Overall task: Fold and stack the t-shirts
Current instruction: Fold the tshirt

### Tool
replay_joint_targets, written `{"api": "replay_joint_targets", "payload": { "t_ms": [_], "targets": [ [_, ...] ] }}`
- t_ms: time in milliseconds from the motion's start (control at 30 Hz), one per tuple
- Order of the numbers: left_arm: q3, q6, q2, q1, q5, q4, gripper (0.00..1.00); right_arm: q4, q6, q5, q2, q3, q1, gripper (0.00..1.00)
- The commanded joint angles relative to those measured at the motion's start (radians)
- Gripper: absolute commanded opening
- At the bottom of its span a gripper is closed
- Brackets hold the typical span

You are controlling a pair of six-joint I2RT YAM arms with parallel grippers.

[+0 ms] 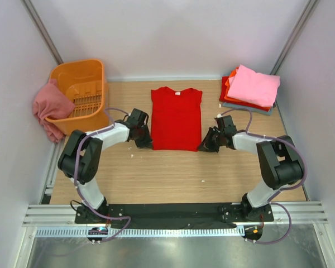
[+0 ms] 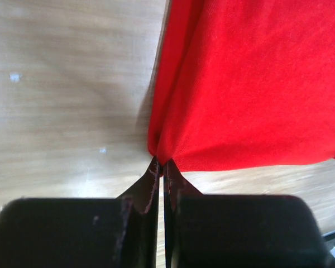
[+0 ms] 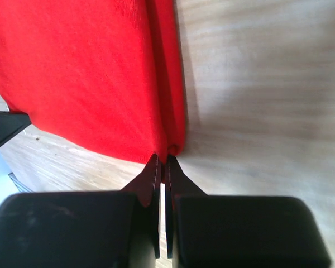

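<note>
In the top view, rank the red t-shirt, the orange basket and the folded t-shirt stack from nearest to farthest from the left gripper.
1. The red t-shirt, centre: the left gripper has its jaws shut on the shirt's near left corner.
2. The orange basket, far left, beyond the gripper.
3. The folded t-shirt stack, far right corner, across the red shirt.

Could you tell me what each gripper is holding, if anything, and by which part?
Both hold the red t-shirt: the left gripper pinches its near left hem corner, the right gripper its near right hem corner.
</note>
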Motion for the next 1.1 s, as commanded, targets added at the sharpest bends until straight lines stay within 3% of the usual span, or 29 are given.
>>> {"api": "replay_joint_targets", "payload": {
  "t_ms": [0, 300, 600, 767, 1067],
  "targets": [
    [-0.024, 0.028, -0.090, -0.039, -0.077, -0.076, 0.00, -0.076, -0.020, 0.057, -0.109, -0.031, 0.008, 0.01],
    [-0.084, -0.076, -0.369, -0.201, -0.217, -0.266, 0.00, -0.304, 0.030, 0.201, -0.451, -0.061, 0.154, 0.01],
    [-0.064, -0.124, -0.610, -0.225, -0.280, -0.476, 0.00, -0.516, 0.089, 0.276, -0.697, -0.030, 0.211, 0.01],
    [0.015, -0.093, -0.598, -0.223, -0.313, -0.524, 0.00, -0.544, 0.061, 0.321, -0.665, 0.062, 0.211, 0.01],
    [0.292, 0.051, -0.375, -0.140, -0.329, -0.555, 0.00, -0.558, -0.034, 0.430, -0.430, 0.317, 0.198, 0.01]
  ]
}}
